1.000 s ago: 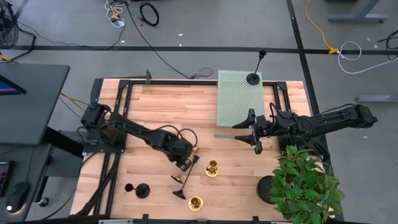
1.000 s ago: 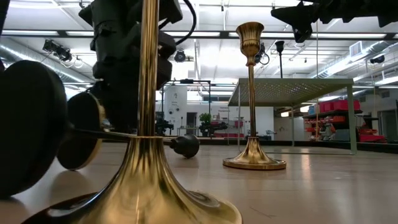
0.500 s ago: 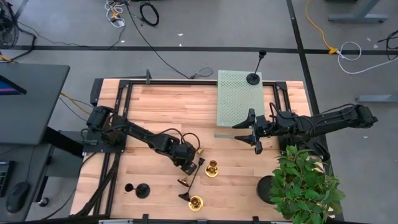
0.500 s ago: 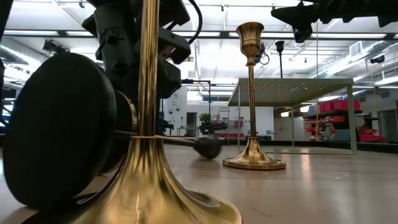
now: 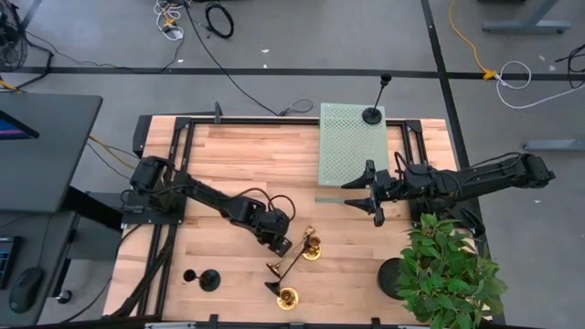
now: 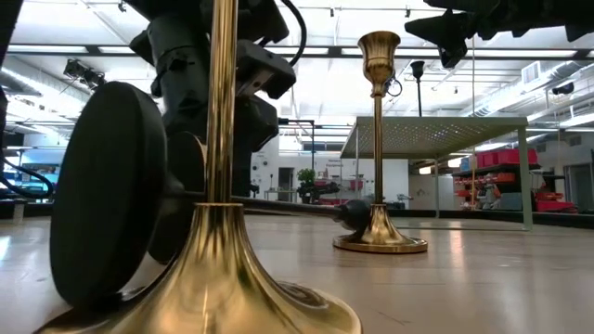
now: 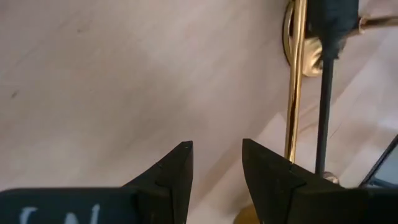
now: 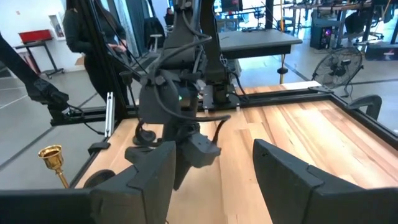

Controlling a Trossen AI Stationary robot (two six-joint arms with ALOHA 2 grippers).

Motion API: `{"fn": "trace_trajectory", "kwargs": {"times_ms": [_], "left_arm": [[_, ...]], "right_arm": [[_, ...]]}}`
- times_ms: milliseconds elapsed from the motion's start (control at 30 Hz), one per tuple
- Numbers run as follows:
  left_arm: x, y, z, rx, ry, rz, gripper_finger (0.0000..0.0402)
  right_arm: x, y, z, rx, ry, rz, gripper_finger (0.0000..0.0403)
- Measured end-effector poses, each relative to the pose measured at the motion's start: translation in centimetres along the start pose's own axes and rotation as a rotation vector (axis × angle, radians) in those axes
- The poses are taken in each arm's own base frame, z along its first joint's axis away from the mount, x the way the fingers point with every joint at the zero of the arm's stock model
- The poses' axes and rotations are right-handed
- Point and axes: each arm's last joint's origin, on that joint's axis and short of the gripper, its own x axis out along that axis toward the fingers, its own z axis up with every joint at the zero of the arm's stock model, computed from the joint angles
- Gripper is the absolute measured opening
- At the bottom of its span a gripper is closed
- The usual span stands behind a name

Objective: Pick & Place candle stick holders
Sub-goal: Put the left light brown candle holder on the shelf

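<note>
My left gripper [image 5: 284, 244] is open and low over the table's near middle; it also shows in the left wrist view [image 7: 214, 168]. Beside it a gold candlestick [image 5: 284, 260] and a black candlestick [image 5: 291, 260] lie on their sides on the wood. The black one's base [image 6: 111, 195] is on edge and its stem runs level. Two gold candlesticks stand upright [image 5: 313, 247] [image 5: 289, 297]. Another black one [image 5: 208, 281] stands at the near left. A tall black one [image 5: 373, 114] stands on the green perforated platform [image 5: 343, 151]. My right gripper [image 5: 375, 196] hangs open and empty above the table's right middle. My left gripper has the outer side of one finger [image 7: 273, 177] against the stem [image 7: 292, 140] of the lying gold candlestick. Nothing is between the fingers. The fingers slant down toward the table and lie along the stem. The candlestick lies on the wood, with the black stem [image 7: 324, 124] right beside it.
A black pot with a green plant [image 5: 443, 270] stands at the near right corner. A dark metal frame [image 5: 183, 164] runs along the table's left and far sides. Bare wood lies at the far middle.
My left gripper has gone toward the table's right and near edges, staying open. The lying black candlestick has slid and turned with it. Its top has swung over to the upright gold one, and its base has gone next to the near gold one. The lying gold candlestick has slid along too.
</note>
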Motion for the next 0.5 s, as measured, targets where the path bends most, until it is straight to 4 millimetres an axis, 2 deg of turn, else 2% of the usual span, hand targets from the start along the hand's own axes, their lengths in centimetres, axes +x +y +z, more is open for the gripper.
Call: {"fn": "trace_trajectory", "kwargs": {"times_ms": [300, 500], "left_arm": [[-0.1, -1.3, 0.3, 0.034, -0.008, -0.143, 0.014], [0.0, -1.6, -0.1, 0.037, -0.013, -0.137, 0.014]], "right_arm": [[0.0, 0.0, 0.0, -0.001, -0.001, -0.002, 0.0212], [0.0, 0.0, 0.0, -0.001, -0.002, -0.002, 0.0212]]}}
